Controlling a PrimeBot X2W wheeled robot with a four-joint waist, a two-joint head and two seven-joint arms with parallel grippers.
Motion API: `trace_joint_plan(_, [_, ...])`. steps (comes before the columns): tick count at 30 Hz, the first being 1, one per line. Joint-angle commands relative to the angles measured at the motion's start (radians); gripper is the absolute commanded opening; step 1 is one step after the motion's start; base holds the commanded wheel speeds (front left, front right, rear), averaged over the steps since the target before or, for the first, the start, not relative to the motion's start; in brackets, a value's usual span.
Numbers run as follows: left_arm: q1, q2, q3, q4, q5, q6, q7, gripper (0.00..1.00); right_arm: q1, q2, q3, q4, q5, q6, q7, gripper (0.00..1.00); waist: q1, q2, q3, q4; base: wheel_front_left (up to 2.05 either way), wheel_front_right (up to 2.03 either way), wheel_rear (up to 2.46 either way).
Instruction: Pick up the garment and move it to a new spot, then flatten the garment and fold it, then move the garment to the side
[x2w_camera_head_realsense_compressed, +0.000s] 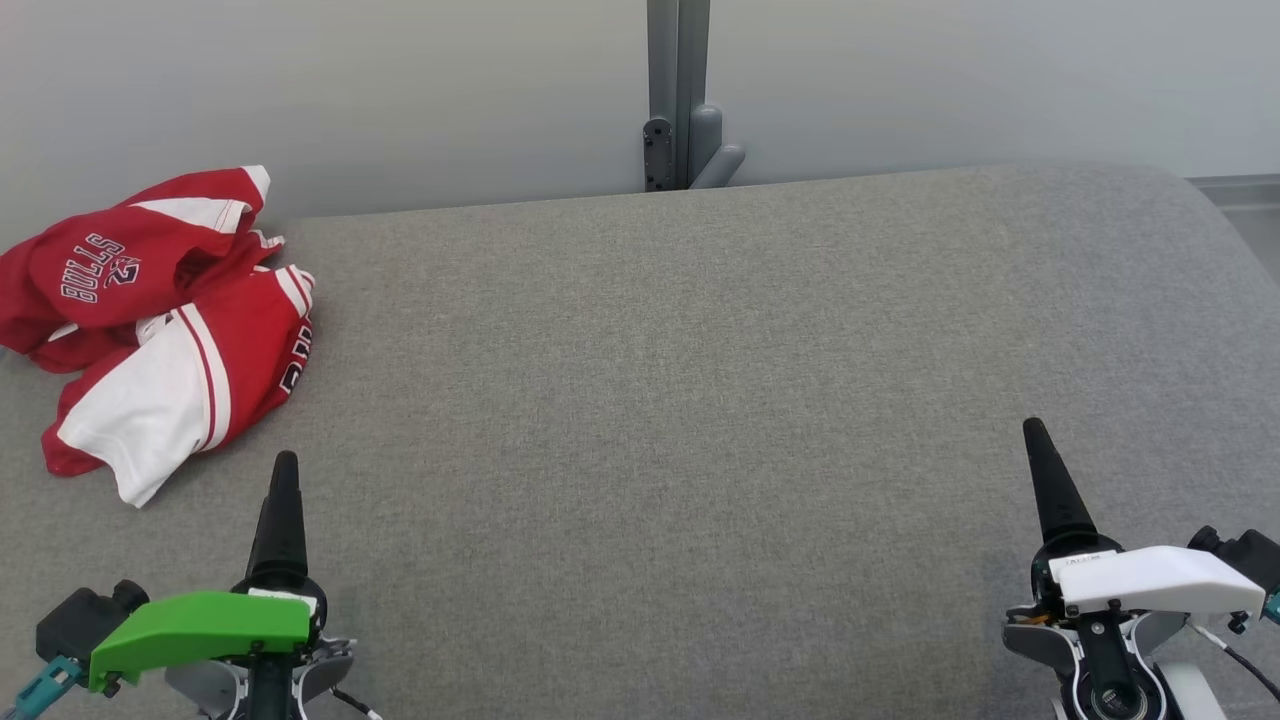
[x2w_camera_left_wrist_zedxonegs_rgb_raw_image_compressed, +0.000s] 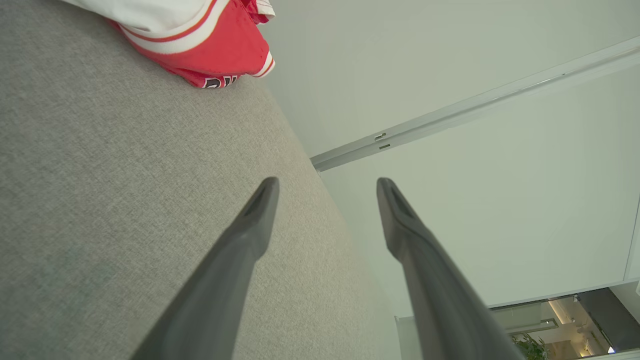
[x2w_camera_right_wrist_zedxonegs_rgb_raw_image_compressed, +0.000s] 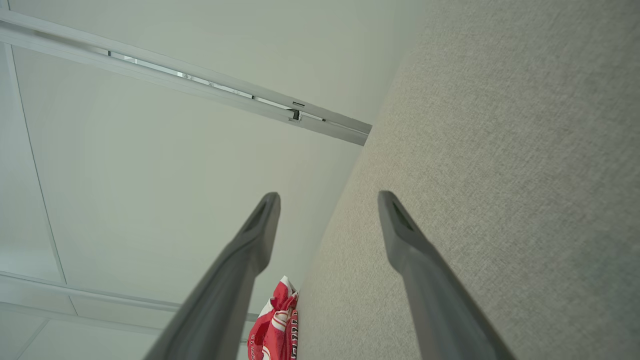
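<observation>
At the lower left of the head view, my left gripper (x2w_camera_head_realsense_compressed: 284, 470) is poised over the grey fabric surface (x2w_camera_head_realsense_compressed: 650, 400). Its two dark fingers (x2w_camera_left_wrist_zedxonegs_rgb_raw_image_compressed: 240, 250) are spread wide with nothing between them. Across from it, at the lower right, my right gripper (x2w_camera_head_realsense_compressed: 1035, 440) stands the same way: jaws apart, empty, fingers pointing toward the far edge.

Ahead and to the left of my left gripper lies the garment (x2w_camera_head_realsense_compressed: 150, 320), a red jersey with white panels and striped trim. It is crumpled in a heap at the far left corner of the surface, close to the pale wall (x2w_camera_head_realsense_compressed: 400, 90). It lies near my left gripper without touching it, and well apart from my right. Beyond the surface's far edge, a grey post (x2w_camera_head_realsense_compressed: 678, 90) rises against the wall at mid-view.
</observation>
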Motion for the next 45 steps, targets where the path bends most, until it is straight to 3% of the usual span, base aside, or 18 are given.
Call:
trace_joint_plan(1, [-0.003, 0.008, -0.008, -0.029, 0.047, 0.009, -0.011, 1.0, -0.003, -0.008, 0.004, -0.03, -0.04, 0.0, -0.01, 1.0, 0.0, 0.0018, 0.0, 0.0, 0.0, 0.0, 0.0])
trace_joint_plan(29, [0.053, 0.012, -0.103, -0.119, 0.591, 0.096, -0.118, 1.0, 0.029, -0.011, 0.062, -0.141, -0.496, 0.0, -0.09, 1.0, 0.0, 0.0034, 0.0, 0.0, 0.0, 0.0, 0.0])
trace_joint_plan(45, [0.086, 0.013, -0.123, -0.106, 0.773, 0.101, -0.165, 1.0, 0.045, -0.012, 0.092, -0.15, -0.704, 0.0, -0.124, 1.0, 0.0, 0.0042, 0.0, -0.001, 0.0, 0.0, 0.0])
